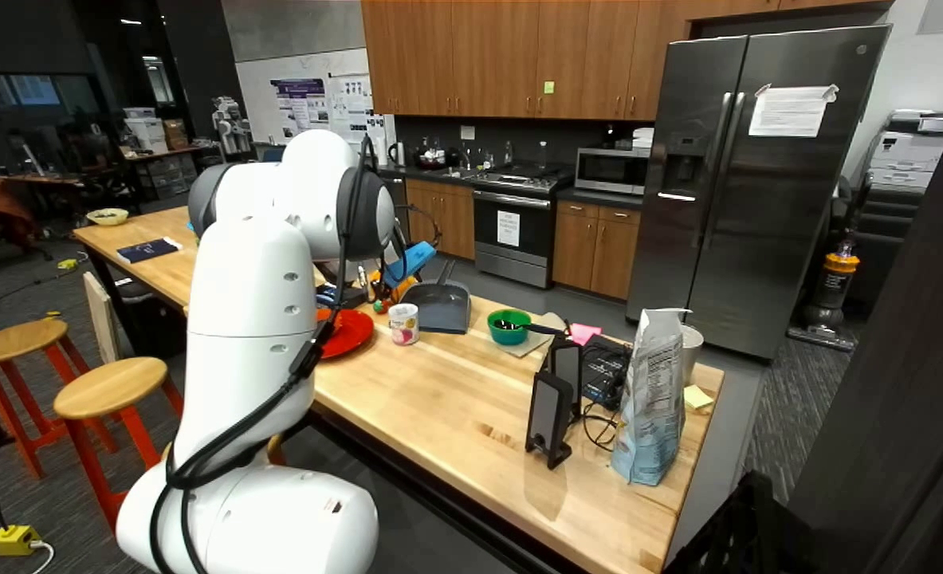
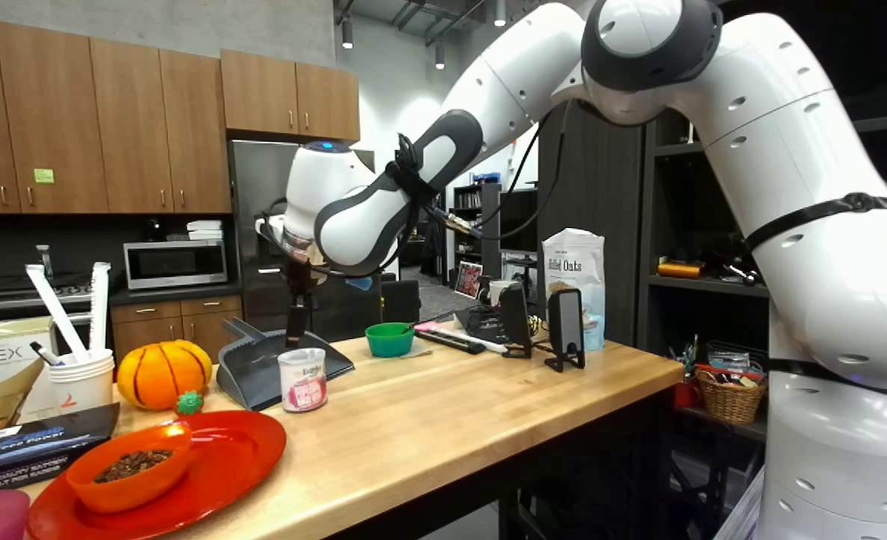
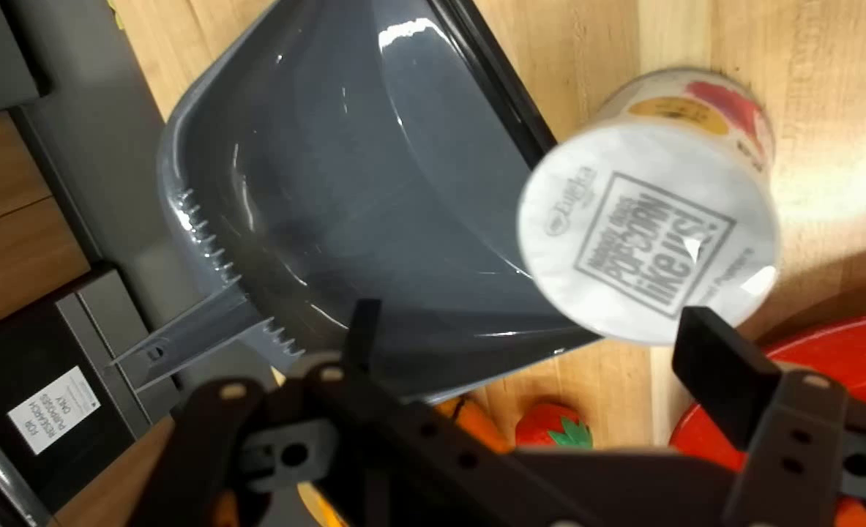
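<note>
Across the back of the room: wood-fronted cabinets (image 1: 503, 56) and a dark steel refrigerator (image 1: 790, 215). Next down, a long butcher-block table (image 1: 447, 414), pale and smooth, its finish throwing glare in the wrist view, so a light base might skid. Over it bends the white robot arm (image 2: 825, 270). On the wood, a grey dustpan (image 3: 345, 168), a red plate (image 2: 218, 472), an orange pumpkin (image 2: 164, 375) beside the dustpan, and an orange bowl (image 2: 136, 491) resting on the plate. Smaller again, and closest to the gripper (image 3: 528, 333), a popcorn tub (image 2: 304, 382) stands upright between dustpan and plate, apart from the plate. Gripper fingers (image 3: 725, 369) stand wide apart, nothing held between them (one overlaps the lid (image 3: 637, 249) in the wrist view; whether it touches, cannot tell). Handling, by judgement: probably light, thin card wall, stiff enough standing but likely to dent under a hard squeeze; glossy print may slip a little. How full it is does not show. Best hold looks to be across the round wall, fingers opposed, just below the lid, where the ring should resist crushing. Smallest noted: a red fruit (image 3: 542, 423), perhaps plastic, with green leaves, between dustpan and plate.
</note>
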Robot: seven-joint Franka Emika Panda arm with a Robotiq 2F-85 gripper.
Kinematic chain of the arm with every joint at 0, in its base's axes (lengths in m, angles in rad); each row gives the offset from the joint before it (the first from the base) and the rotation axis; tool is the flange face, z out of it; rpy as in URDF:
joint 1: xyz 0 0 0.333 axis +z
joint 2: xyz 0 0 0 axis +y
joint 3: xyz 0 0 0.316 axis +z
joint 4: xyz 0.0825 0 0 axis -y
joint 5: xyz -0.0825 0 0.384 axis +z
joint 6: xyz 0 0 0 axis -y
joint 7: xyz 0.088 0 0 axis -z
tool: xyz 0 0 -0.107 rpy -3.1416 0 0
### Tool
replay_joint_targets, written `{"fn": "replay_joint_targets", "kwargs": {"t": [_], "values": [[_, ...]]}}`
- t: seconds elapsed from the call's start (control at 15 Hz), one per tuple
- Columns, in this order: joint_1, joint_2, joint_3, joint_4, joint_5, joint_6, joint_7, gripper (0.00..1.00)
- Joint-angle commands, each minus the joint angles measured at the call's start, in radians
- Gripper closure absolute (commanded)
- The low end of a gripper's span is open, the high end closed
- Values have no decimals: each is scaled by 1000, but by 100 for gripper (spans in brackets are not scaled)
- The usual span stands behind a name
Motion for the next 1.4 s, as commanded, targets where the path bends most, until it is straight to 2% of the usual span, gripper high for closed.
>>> {"fn": "replay_joint_targets", "kwargs": {"t": [0.0,0.4,0.53,0.93,1.07,1.33], "values": [[3,-1,-2,2,5,-3,-12,0],[4,1,-2,1,6,-4,-13,0],[-4,-48,-5,-64,13,11,11,0],[-48,-210,8,-268,127,24,60,0],[-63,-289,27,-347,200,14,48,0],[-77,-332,71,-376,442,-62,-93,0]]}}
